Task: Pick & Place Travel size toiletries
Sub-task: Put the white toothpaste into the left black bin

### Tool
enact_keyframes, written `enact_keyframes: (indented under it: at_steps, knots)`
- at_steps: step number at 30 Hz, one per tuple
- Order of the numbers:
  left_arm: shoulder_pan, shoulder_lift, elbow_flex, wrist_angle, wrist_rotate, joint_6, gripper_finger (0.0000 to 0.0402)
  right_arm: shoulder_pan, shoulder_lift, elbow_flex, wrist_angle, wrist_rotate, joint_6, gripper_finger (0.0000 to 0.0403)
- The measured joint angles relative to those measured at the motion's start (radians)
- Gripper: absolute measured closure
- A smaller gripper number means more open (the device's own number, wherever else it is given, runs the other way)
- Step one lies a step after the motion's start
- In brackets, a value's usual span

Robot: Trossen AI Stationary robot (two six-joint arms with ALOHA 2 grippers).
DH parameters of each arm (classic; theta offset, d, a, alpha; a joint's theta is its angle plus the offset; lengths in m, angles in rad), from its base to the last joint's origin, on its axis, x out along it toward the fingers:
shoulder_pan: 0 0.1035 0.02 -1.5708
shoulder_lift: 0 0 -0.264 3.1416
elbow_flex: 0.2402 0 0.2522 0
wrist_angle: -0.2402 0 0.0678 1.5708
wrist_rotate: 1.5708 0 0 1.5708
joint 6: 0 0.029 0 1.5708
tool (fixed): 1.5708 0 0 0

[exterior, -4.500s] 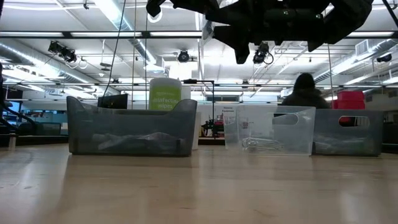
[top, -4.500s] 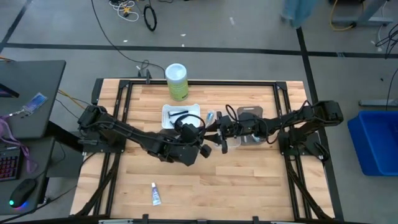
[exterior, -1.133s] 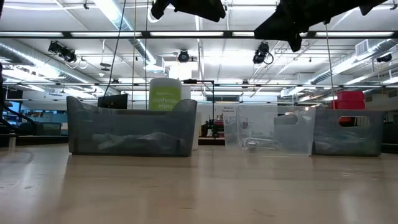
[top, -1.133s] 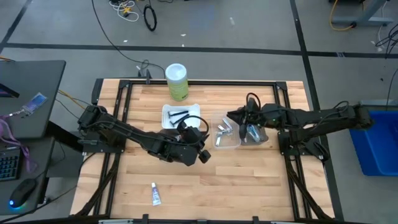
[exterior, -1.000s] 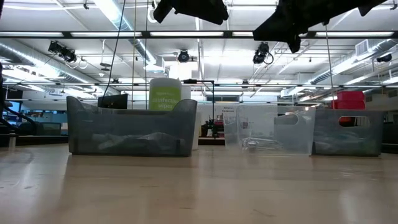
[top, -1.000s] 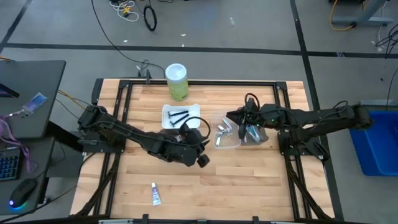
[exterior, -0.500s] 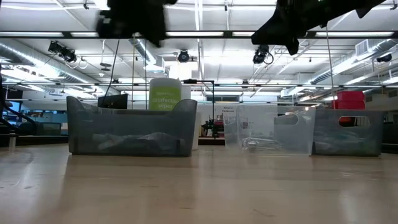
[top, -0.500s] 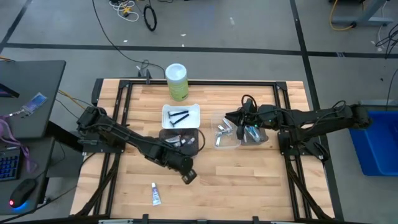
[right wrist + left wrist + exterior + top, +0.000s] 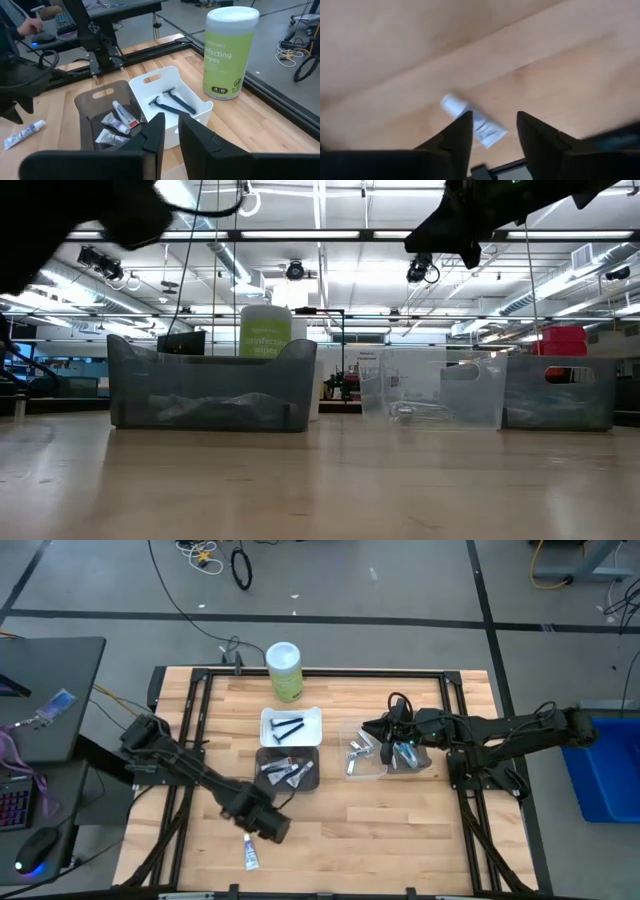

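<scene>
Bare wood surrounds one toothpaste tube near the table's front edge, away from the grey tray with three tubes; left gripper, spread, hangs just over it; right gripper, nearly pressed together, holds nothing
</scene>
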Motion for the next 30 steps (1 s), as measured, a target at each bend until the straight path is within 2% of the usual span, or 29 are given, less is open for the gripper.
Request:
enact_keyframes:
  at_steps: [4, 8, 14, 19, 24, 30]
  knots:
    - [-0.043, 0.0, -0.057, 0.005, 0.049, -0.228, 0.0208, 0.0, 0.0, 0.0, -0.002, 0.0, -0.019, 0.0337]
    - [-0.079, 0.0, -0.119, 0.087, 0.07, -0.384, 0.0187, 0.0, 0.0, 0.0, -0.003, 0.0, -0.023, 0.0338]
    - [-0.118, 0.0, -0.22, 0.29, 0.057, -0.474, 0.0184, 0.0, 0.0, 0.0, -0.003, 0.0, -0.023, 0.0338]
    - [-0.138, 0.0, -0.296, 0.354, 0.048, -0.5, 0.0192, 0.0, 0.0, 0.0, -0.002, 0.0, -0.023, 0.0337]
    - [-0.138, 0.0, -0.346, 0.383, 0.051, -0.458, 0.0213, 0.0, 0.0, 0.0, -0.002, 0.0, -0.023, 0.0338]
    - [-0.138, -0.003, -0.362, 0.385, 0.024, -0.411, 0.0294, 0.0, 0.0, 0.0, -0.002, 0.0, -0.023, 0.0339]
